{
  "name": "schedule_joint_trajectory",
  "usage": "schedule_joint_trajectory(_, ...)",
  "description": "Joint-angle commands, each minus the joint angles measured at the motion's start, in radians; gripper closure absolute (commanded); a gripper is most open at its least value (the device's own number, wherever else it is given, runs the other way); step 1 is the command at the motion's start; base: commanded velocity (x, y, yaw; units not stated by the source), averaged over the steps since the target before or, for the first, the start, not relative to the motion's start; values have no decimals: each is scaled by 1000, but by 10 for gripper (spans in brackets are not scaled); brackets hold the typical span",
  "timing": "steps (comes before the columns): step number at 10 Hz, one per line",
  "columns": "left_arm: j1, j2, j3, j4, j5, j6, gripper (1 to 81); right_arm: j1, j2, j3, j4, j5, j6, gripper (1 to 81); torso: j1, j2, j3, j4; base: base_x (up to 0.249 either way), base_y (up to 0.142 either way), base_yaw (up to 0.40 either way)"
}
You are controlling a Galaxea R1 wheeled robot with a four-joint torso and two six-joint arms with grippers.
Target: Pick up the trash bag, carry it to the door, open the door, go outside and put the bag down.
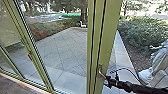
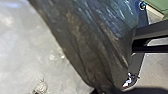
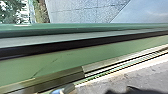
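Your right gripper sits up against the door handle, tip end close in by the lever; how wide it stands, and whether it has real hold of the metal, you can't tell from here. Green door frame rises just beyond it, paved yard past that. Trash bag: dark, creased, close in by your left wrist. Left gripper's opening and hold can't be read either; bag presumably hangs from it. Risks, as judged: a push or pull with only a grazing contact would slide you off the lever. Too much sideways load while the handle is still resisting could twist the wrist. The bag is a soft bulk close to the robot's own dark plate; driving through a narrow opening could snag or tear it on the frame. A person is beside the bag at your left gripper, shoe near the forearm; swing the arm wide and you could knock them.
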Motion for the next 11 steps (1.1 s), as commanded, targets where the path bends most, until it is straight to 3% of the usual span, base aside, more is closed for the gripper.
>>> schedule_joint_trajectory(1, -15, -15, 5, -1, 73, 0, 811, 13, -13, -13, 3, -327, 14, 10, 0, 0, 1, 0, 0, 0, 0)
schedule_joint_trajectory(4, -15, -15, 5, -1, 73, 0, 811, 40, -41, -9, 3, -328, 14, 10, 0, 0, -30, -1, 49, 0, 0)
schedule_joint_trajectory(11, -15, -15, 5, -1, 73, 0, 811, 88, -78, -4, 12, -331, 15, 10, -3, -2, -27, -2, 66, 0, 0)
